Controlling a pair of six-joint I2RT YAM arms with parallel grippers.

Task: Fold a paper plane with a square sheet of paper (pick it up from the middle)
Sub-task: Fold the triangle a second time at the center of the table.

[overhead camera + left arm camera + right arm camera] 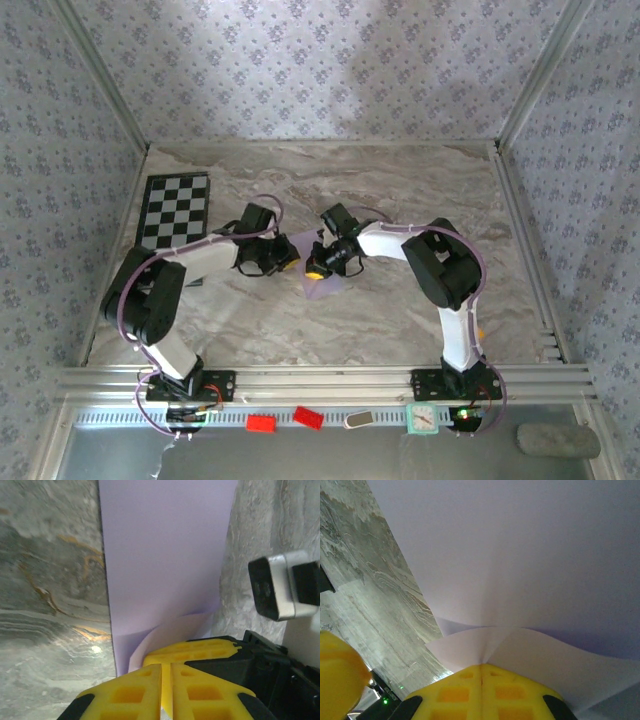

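Nearest, the right gripper point(481, 666) is pinched tight on a raised edge of the sheet point(530, 555), creases fanning from the grip. Just beside it, the left gripper point(162, 667) has its jaws nearly shut and still closing, just short of that same curl. Beyond, the sheet lies flat in the middle of the table point(420, 190), with the checkerboard point(175, 210) at the far left.

Square sheet of paper point(327, 284): one item; thin, plain, pale lilac, unmarked; lies near the middle of the marbled table point(400, 180); most of it flat on the surface, side edges straight and clean; near edge raised in a soft curl, paler on its underside; a short crease gathers at that edge, pinched between the closed yellow fingers of the right gripper point(481, 666).
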